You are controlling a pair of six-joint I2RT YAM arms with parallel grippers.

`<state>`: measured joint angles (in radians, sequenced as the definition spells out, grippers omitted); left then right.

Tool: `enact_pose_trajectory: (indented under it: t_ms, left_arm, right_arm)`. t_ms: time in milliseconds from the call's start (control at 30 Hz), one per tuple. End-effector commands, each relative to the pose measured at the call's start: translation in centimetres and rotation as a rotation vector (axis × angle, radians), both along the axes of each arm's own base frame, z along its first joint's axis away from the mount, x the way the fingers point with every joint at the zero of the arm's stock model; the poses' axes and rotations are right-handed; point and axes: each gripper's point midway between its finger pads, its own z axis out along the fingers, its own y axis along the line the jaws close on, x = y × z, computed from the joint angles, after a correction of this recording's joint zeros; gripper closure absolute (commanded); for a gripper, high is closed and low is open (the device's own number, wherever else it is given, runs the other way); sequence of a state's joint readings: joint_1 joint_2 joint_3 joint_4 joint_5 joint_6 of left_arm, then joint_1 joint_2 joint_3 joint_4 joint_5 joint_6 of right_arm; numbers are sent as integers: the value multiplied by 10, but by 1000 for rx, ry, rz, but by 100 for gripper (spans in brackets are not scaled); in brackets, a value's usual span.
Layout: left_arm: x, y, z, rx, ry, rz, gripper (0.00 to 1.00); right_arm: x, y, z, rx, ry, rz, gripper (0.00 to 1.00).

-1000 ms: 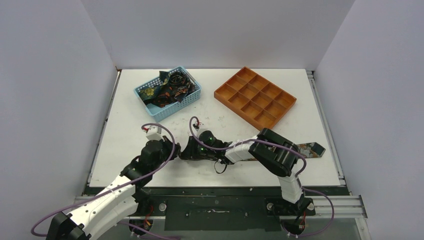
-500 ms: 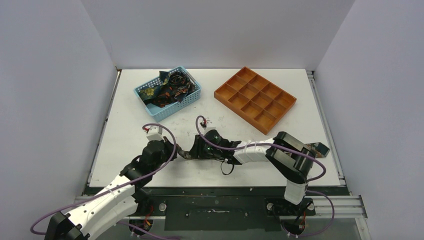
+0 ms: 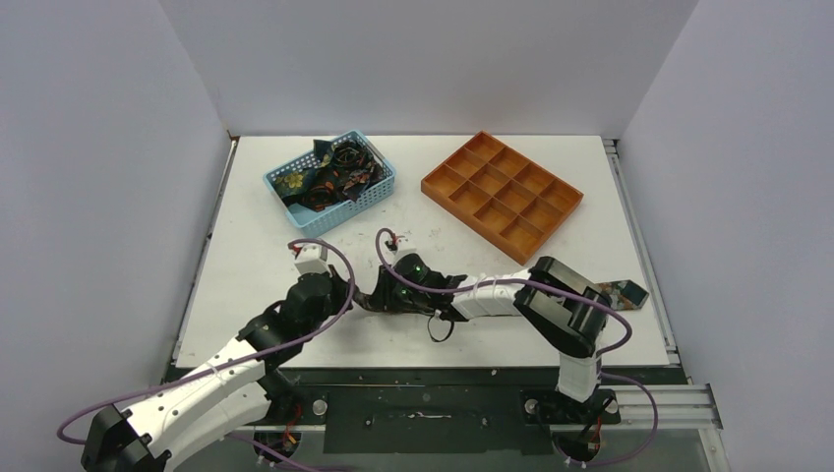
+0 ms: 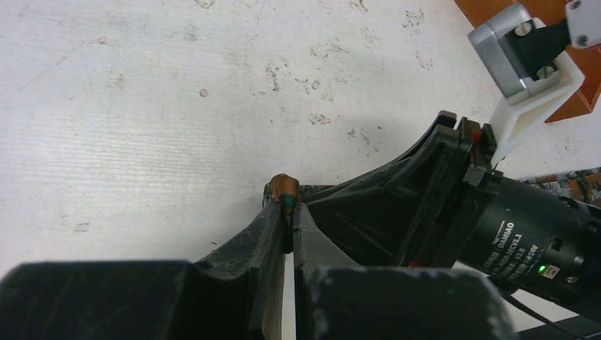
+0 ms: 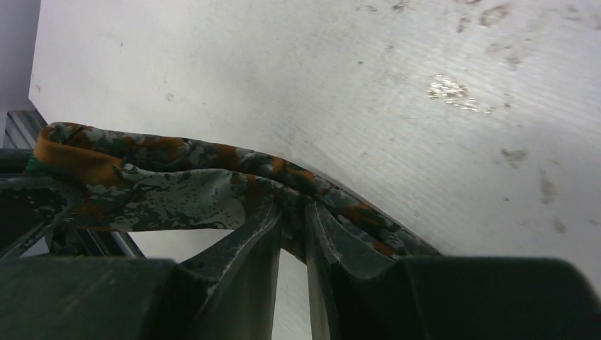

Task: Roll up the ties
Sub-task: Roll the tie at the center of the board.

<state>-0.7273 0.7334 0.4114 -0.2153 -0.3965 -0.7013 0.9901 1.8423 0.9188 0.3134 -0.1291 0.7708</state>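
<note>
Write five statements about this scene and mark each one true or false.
1. The blue basket holds several ties. True.
2. The orange tray has rolled ties in its compartments. False: the compartments are empty.
3. The left end effector stands wide open. False: it is shut on the tip of the loose tie.
4. The loose tie's far end lies near the right edge of the table. True.
5. The right end effector hovers over the orange tray. False: it grips the loose tie down at the table, close to the left end effector.
</note>
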Motion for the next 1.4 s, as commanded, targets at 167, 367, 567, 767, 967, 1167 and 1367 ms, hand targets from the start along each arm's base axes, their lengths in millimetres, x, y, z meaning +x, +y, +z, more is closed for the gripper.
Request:
enact_pose_trajectory:
  t_ms: [167,367,567,767,967,1167,1367]
  left_arm:
    - [3,-5,15,-13,-37,6,100]
    - [1,-16,21,-42,-40,-30,100]
    - [0,-29,15,-62,-30,-64,100]
    - [-2,-26,9,-16,-12,-70,100]
    - [-1,-10,8,51,-22,-27,100]
    - [-1,-2,6,80,-23,-3,100]
    - [0,-3,5,102,-18,-8,100]
  right_arm:
    - [-6,36,-2,52,27,67,84]
    - [-18,52,-19,111,94,106,95]
    - [-33,75,-24,230,145,200,95]
    - [-30,62,-17,240,88,193,94]
    - [-18,49,-3,202,40,150,84]
    - [-10,42,14,206,7,117,81]
    - [1,24,16,122,-28,50,79]
